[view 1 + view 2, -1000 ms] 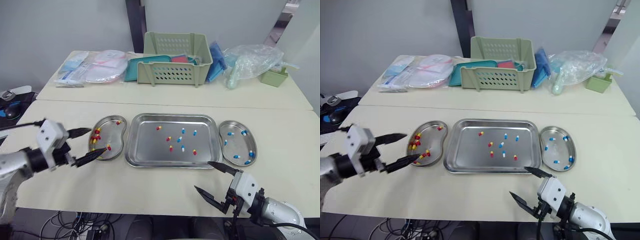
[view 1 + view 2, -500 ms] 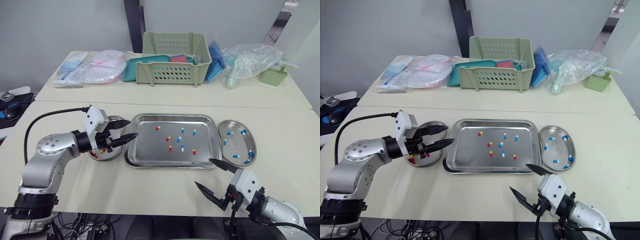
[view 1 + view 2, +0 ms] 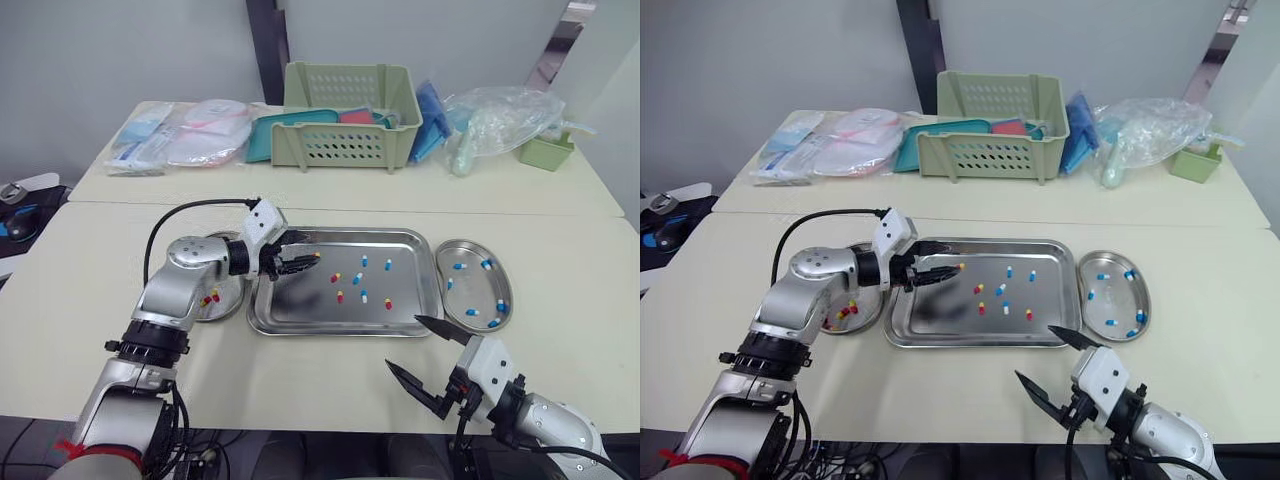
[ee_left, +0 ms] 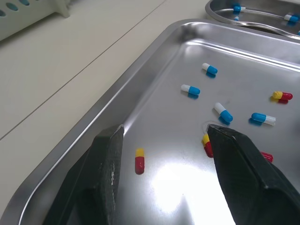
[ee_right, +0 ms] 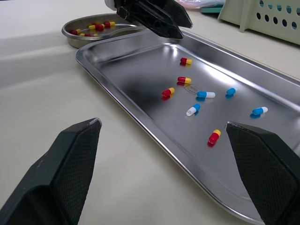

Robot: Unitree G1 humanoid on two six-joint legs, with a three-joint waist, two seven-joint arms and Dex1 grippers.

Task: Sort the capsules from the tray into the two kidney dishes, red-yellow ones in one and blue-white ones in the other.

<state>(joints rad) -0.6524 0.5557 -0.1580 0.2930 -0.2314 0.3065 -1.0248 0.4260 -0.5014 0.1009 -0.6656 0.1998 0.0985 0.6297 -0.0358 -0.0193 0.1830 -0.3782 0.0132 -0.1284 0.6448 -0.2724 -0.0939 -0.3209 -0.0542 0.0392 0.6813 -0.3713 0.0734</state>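
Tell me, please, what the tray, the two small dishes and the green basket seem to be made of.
Tray: metal, probably stainless steel, with a polished finish; it gives bright reflections. Left dish and right dish: apparently the same shiny silver metal, judging by their gleaming rims. Basket: pale green plastic with a matte look, moulded with rows of holes.

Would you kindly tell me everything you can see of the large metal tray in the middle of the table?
The tray is a shallow rectangular pan of shiny steel with rounded corners and a raised rim, lying flat on the cream table between the left kidney dish and the right kidney dish. Eight capsules lie loose around its middle: four red-yellow capsules and four blue-white capsules. The left gripper, open, hangs over its left part.
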